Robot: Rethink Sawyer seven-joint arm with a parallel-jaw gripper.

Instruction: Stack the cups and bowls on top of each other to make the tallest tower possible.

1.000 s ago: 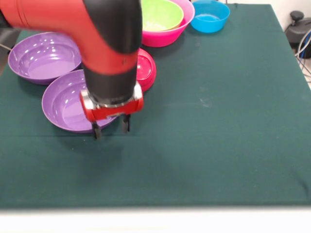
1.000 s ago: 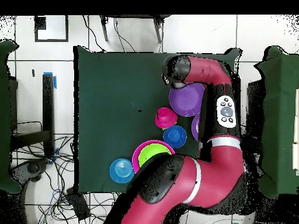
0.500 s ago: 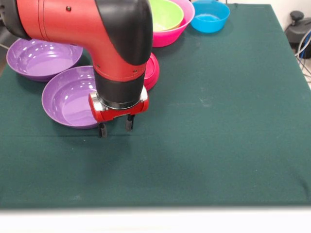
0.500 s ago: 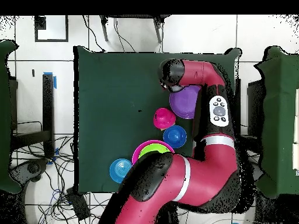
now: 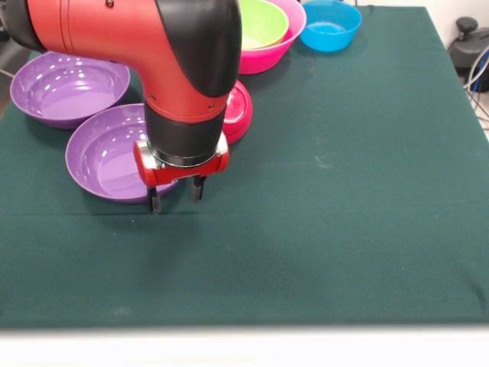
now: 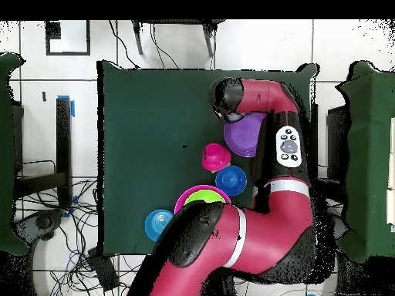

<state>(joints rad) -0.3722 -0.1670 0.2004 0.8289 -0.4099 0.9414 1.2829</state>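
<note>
My gripper (image 5: 176, 200) hangs open at the near right rim of a wide purple bowl (image 5: 103, 157), and nothing shows between its fingers. A second purple bowl (image 5: 65, 80) sits behind that one. The small crimson bowl (image 5: 238, 111) lies upside down just behind the arm. In the overhead view the arm covers the gripper, beside the purple bowl (image 6: 245, 137), the crimson bowl (image 6: 217, 156) and a dark blue bowl (image 6: 231, 179). The cups are out of view and no tower shows.
At the far edge a lime green bowl (image 5: 260, 21) sits inside a big pink bowl (image 5: 275, 52), with a light blue bowl (image 5: 330, 27) beside them. The green cloth (image 5: 344, 214) covers the table. The arm's upper link (image 6: 289, 146) lies over the second purple bowl.
The gripper drifted a little right, then back left toward the purple bowl's rim. The arm's upper link swung slightly. The near purple bowl and the crimson bowl moved slightly.
</note>
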